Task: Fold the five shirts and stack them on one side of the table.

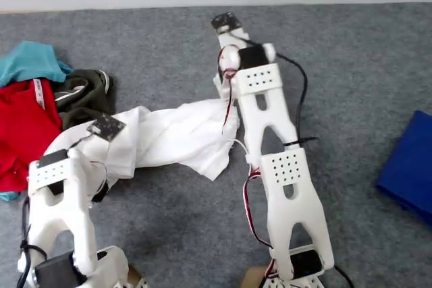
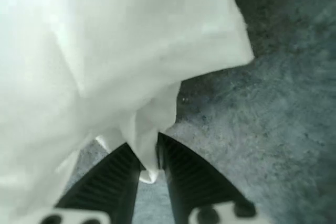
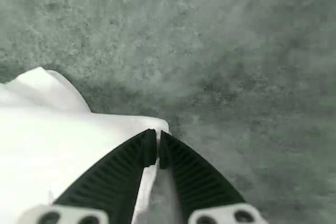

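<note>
Found the left gripper [image 2: 148,149] closed on a hanging fold of the white shirt [image 1: 169,136], with cloth pinched between the ribbed fingers. Found the right gripper [image 3: 157,137] likewise closed, clamped on a thin edge of the same shirt at its opposite end. Saw the shirt strung between the two arms across the middle of the table [image 1: 351,65], bunched and creased, sagging onto the grey surface rather than spread flat. Noted no tidy fold in it. Judged the folding of this shirt as not yet begun, with the cloth only at the laying-out stage.

Located three more shirts heaped at the left side of the table:
- a red shirt [image 1: 23,126] at the edge
- a teal shirt [image 1: 27,59] behind it and partly beneath it
- a dark olive shirt [image 1: 84,96] just beside both, close against the white shirt's left end

Recorded all three as crumpled and unfolded.

Located a blue shirt [image 1: 408,163] well apart at the right edge, partly out of view, with straight sides. Judged it as probably folded and as the start of the stack, but could not confirm.

Assessed progress as early: at most one shirt of five done, one in hand, three untouched. Listed as outstanding: flattening and folding the white shirt, folding the heaped three, and stacking all on one side.
</note>
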Motion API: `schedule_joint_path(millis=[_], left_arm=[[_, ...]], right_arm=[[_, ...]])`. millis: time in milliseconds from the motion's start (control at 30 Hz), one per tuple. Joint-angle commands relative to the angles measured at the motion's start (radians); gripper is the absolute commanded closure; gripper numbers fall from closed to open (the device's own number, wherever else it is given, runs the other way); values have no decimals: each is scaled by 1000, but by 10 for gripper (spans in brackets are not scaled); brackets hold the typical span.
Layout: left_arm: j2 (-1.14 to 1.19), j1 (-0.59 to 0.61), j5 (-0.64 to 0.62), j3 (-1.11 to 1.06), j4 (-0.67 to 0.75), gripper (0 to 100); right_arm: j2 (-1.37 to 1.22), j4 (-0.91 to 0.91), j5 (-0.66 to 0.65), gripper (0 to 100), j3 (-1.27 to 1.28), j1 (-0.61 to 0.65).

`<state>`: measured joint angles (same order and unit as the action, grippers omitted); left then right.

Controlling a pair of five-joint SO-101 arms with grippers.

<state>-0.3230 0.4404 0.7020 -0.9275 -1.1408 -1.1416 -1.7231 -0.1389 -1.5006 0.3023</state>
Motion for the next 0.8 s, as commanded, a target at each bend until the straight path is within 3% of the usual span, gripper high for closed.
schedule_joint_path(millis=[0, 300, 467, 767], left_arm=[[-15, -3, -72, 127, -83, 995], [-15, -15, -244, 659, -388, 995], [-15, -133, -315, 984, -551, 995], [-11, -327, -466, 1392, -583, 994]], right_arm=[[139, -51, -41, 988, -94, -48], [360, -67, -91, 988, -160, -136], [510, -67, -104, 988, -155, -191], [743, -67, -140, 988, -153, -374]])
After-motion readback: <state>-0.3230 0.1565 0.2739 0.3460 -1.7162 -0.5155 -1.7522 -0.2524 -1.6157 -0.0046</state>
